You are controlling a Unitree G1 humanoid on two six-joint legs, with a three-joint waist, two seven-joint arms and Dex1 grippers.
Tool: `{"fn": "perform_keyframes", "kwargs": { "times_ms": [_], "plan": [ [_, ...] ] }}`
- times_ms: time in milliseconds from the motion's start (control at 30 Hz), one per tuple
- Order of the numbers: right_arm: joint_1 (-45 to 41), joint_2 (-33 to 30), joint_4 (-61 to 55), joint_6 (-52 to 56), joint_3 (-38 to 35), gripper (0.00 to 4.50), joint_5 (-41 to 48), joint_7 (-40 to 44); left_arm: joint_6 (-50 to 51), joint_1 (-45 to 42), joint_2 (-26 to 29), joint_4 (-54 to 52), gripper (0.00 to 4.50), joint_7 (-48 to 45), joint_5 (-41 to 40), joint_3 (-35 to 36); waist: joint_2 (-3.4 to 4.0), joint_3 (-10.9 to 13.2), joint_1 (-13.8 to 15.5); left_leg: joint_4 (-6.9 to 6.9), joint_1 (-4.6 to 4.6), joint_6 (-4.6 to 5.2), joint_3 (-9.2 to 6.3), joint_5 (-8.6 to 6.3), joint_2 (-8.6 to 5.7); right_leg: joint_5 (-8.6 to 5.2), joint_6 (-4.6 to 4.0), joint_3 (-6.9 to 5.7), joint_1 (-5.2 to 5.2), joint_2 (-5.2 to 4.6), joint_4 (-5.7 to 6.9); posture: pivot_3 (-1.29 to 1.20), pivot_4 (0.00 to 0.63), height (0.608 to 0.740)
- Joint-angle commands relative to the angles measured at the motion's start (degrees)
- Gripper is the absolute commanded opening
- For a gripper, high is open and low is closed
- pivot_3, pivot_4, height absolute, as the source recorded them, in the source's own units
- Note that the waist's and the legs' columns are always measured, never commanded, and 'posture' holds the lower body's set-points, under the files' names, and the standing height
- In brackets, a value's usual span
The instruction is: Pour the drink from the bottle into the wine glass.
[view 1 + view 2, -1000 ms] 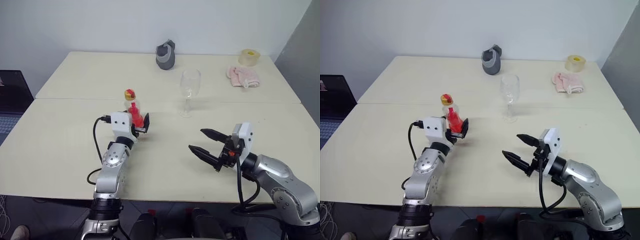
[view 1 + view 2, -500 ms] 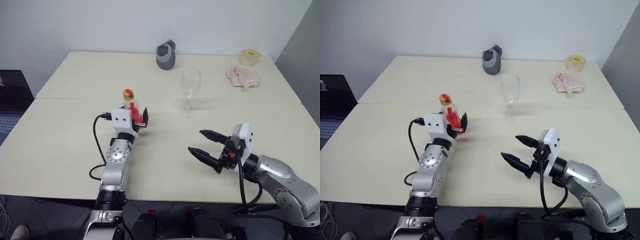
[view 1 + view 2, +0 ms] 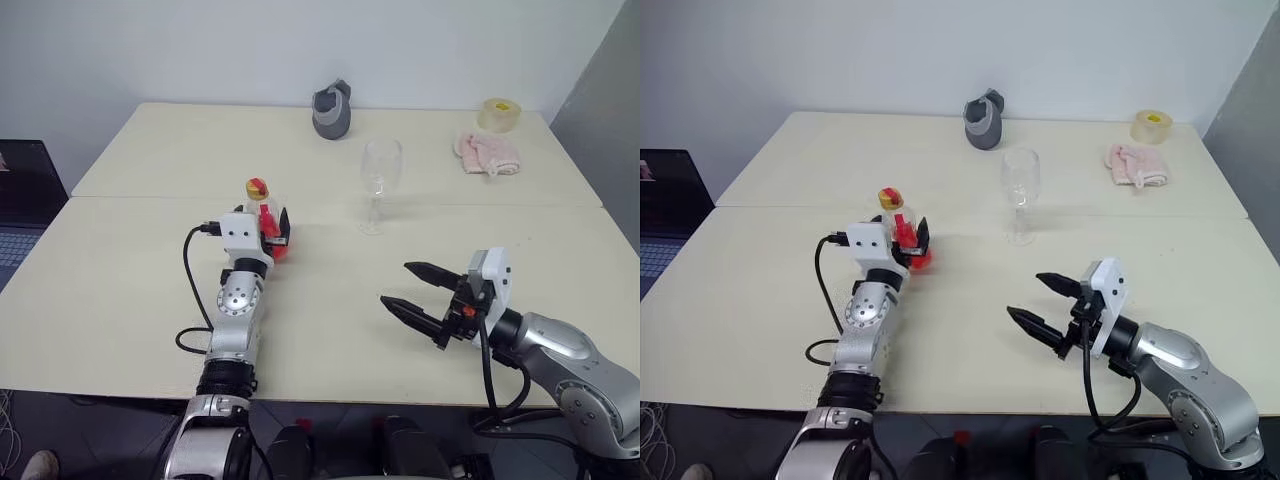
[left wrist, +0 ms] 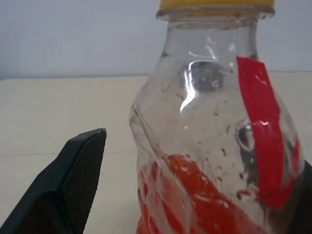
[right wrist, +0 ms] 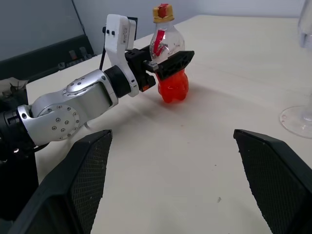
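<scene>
From the head camera's left eye, the left gripper (image 3: 272,228) is reaching over the cream tabletop (image 3: 130,290), fingers spread wide to either side of the bottle (image 3: 264,222), which is standing upright on its base, near the seam across the middle of the tabletop and toward its left edge. Bright red drink (image 3: 275,248) is sitting low in the bulb (the yellow cap is on). The wine glass (image 3: 379,184) is standing empty and upright, well apart from the bottle, on the side toward the right edge. The right gripper (image 3: 412,290) is hovering near the front edge with its fingers apart, holding nothing. Along the far edge are sitting a grey cup-like object (image 3: 331,110), a pink cloth (image 3: 486,153) and a roll of tape (image 3: 497,113).

The right eye is showing the same layout.

In the left wrist view, the bottle is looming close, one finger (image 4: 73,185) standing clear of it with tabletop showing between them; the other finger is sitting at the bottle's far flank, and contact there cannot be judged.

In the right wrist view, the left gripper's fingers are bracketing the bottle above the red bulb.

The step in hand appears to be the grasp. Doing it well likely means centring the bottle between the fingers before closing, gripping the waist firmly but without crushing the thin plastic, and keeping it upright; the cap would seem to need removing before any pour.
</scene>
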Motion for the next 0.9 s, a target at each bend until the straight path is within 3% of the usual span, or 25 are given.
{"fn": "perform_keyframes", "kwargs": {
  "times_ms": [33, 300, 433, 667, 900],
  "plan": [
    [-0.1, -0.4, -2.8, 0.1, -1.5, 4.27, 1.8, -0.5, -3.3, -2.5, 0.2, 2.5, 4.49, 0.8, 0.8, 0.3, 0.0, 0.0, 0.0, 0.0, 0.0, 0.0, 0.0, 0.0, 0.0, 0.0, 0.0, 0.0, 0.0, 0.0, 0.0, 0.0, 0.15, 0.74],
    [-0.7, -0.4, -2.8, 0.8, -2.2, 4.27, 2.2, -1.2, -6.5, -4.9, -1.2, 6.6, 4.49, 2.3, 1.5, -0.3, 0.0, 0.0, 0.0, 0.0, -0.01, 0.0, -0.01, 0.0, -0.01, 0.0, 0.0, -0.01, 0.0, 0.0, 0.0, 0.0, 0.15, 0.74],
    [-0.6, -0.5, -3.0, 0.9, -2.0, 4.27, 2.5, -1.6, -7.0, -4.7, -1.6, 6.4, 3.65, 2.8, 1.3, -0.2, -0.01, 0.0, 0.0, 0.0, -0.01, 0.0, 0.0, 0.0, -0.01, 0.0, 0.0, 0.0, 0.0, 0.0, 0.0, 0.0, 0.15, 0.74],
    [-1.2, -0.6, -2.2, 0.6, -1.6, 4.27, 2.3, -1.6, -5.2, -2.3, -1.7, 2.6, 1.54, 2.6, 1.0, -0.2, 0.0, 0.0, -0.1, 0.01, 0.0, -0.01, 0.0, 0.0, 0.0, 0.0, 0.0, 0.0, 0.0, 0.0, 0.01, 0.0, 0.15, 0.74],
    [-3.5, -0.4, -0.8, 0.9, -0.9, 4.27, 1.9, -1.6, -1.6, -0.9, 0.0, -2.3, 1.38, 0.2, -0.7, 0.4, 0.0, 0.0, -0.1, 0.01, -0.01, -0.02, -0.01, 0.01, 0.0, 0.0, 0.0, 0.0, -0.01, 0.01, 0.01, 0.0, 0.15, 0.74]
  ]
}}
